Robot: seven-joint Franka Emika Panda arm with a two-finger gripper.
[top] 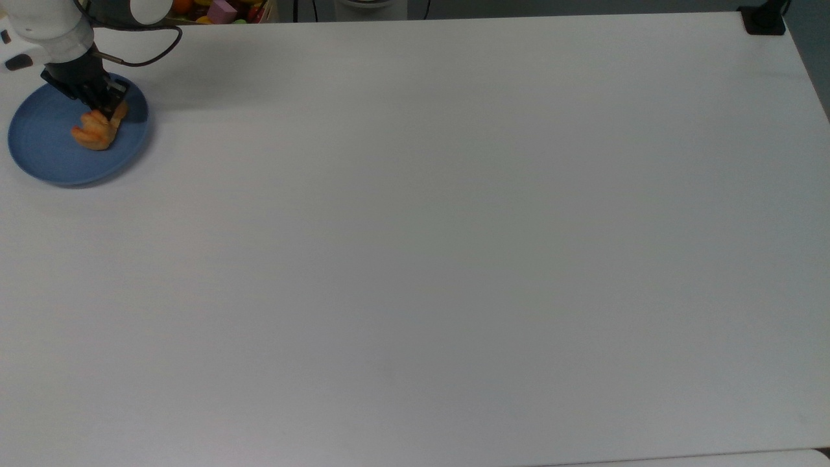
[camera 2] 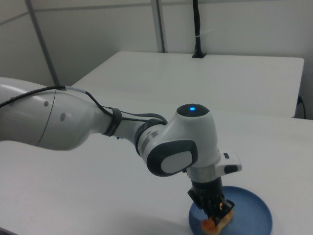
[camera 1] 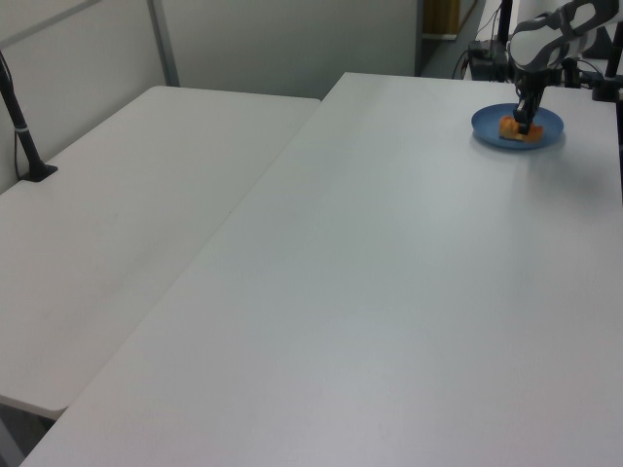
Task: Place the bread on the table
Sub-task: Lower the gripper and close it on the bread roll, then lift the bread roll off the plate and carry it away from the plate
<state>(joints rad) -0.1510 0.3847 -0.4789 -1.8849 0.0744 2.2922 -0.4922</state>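
Table: one large white tabletop; a second white table stands beside it along the left view's left.
Arm: one white robot arm, reaching down over the plate at the table's far-left corner in the top view.
Plate: one round blue plate, close to the far-left corner in the top view.
Gripper: one black two-finger claw, lowered onto the roll with its fingers to either side of the middle; it looks closed on it.
Bread: one small golden-orange roll, lying on the plate toward the top view's right side of it, not yet on the table.
Risk, grip: the claw holds the roll near its middle, but I judge the roll could swing, tilt or slip out when lifted.
Risk, squeeze: the pastry looks soft and flaky; a hard pinch may crush or tear it.
Risk, plate: fingertips sit low against the plate, so dragging could shift it toward the table edge nearby.
Risk, placement: letting go too early would drop the roll back on the plate.
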